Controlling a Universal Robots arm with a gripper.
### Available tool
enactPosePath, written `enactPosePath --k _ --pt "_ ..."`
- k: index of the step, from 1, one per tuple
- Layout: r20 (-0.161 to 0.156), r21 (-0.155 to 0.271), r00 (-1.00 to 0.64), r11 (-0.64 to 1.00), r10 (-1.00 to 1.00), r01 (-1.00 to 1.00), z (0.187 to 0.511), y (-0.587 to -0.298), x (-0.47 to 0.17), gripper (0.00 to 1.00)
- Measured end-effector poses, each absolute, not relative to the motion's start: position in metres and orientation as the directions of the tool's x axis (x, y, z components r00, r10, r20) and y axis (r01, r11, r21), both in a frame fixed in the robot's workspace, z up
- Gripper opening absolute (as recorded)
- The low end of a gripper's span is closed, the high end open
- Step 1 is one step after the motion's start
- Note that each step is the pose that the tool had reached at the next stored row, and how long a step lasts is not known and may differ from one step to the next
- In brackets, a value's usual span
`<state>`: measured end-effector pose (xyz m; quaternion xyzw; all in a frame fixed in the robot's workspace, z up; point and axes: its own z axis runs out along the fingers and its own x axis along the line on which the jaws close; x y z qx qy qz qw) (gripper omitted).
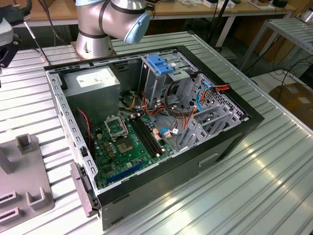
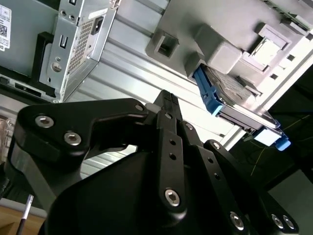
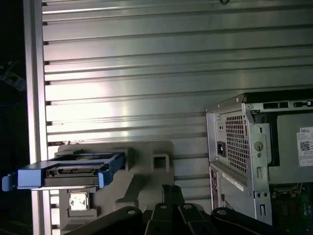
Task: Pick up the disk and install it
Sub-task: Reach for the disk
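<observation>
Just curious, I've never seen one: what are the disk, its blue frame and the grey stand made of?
Disk: grey metal, by its dull sheen. Blue frame: likely plastic, with even bright colour and moulded tabs. Stand: probably matte plastic with rounded moulded edges; painted metal is possible.

- computer case (image 1: 220,147): lies mid-table (image 1: 274,186), open side up.
- power supply (image 1: 90,83): sits in the case's far corner, toward the exterior view's left.
- drive cage (image 1: 159,83): stands in the case just beside the power supply, toward the exterior view's right.
- motherboard (image 1: 127,147): lies flat on the case floor, before both.
- fixture (image 1: 24,181): rests by the table's near edge, at the exterior view's left, apart from the case.
- disk (image 3: 68,174): rests on the fixture in the first wrist view.
</observation>
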<state>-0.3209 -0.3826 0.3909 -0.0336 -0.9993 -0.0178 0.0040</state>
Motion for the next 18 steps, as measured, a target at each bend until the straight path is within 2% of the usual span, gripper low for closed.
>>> enactPosePath --k 18 --pt "0.010 0.035 -0.998 0.997 0.067 0.067 0.390 -0.370 -0.427 0.10"
